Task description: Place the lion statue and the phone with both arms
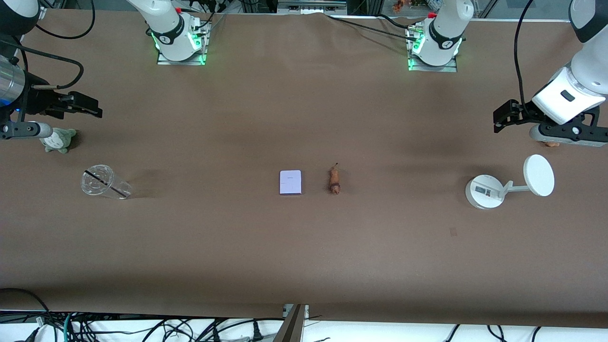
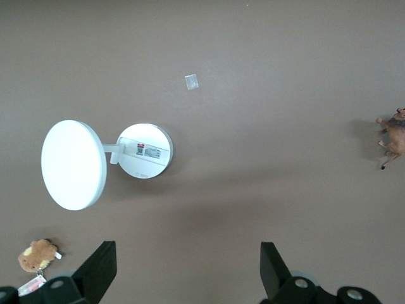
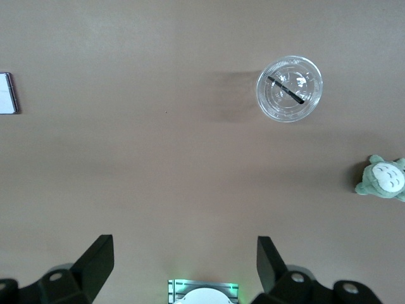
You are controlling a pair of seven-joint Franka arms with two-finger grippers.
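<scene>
The phone (image 1: 290, 182), a pale lavender slab, lies flat at the table's middle. The lion statue (image 1: 335, 181), small and orange-brown, lies beside it toward the left arm's end. My left gripper (image 1: 499, 117) is open and empty, up over the left arm's end of the table. My right gripper (image 1: 92, 108) is open and empty, up over the right arm's end. In the left wrist view my open left gripper (image 2: 188, 269) is over bare table and the lion statue (image 2: 395, 134) shows at the edge. In the right wrist view my open right gripper (image 3: 183, 266) is over bare table and the phone (image 3: 6, 93) shows at the edge.
A white round-based stand (image 1: 484, 191) with a disc (image 1: 539, 175) stands near the left gripper. A brown plush toy (image 2: 39, 254) lies close by. A clear plastic cup (image 1: 105, 182) and a grey-green plush toy (image 1: 59, 140) sit at the right arm's end. A small scrap (image 1: 453, 232) lies on the cloth.
</scene>
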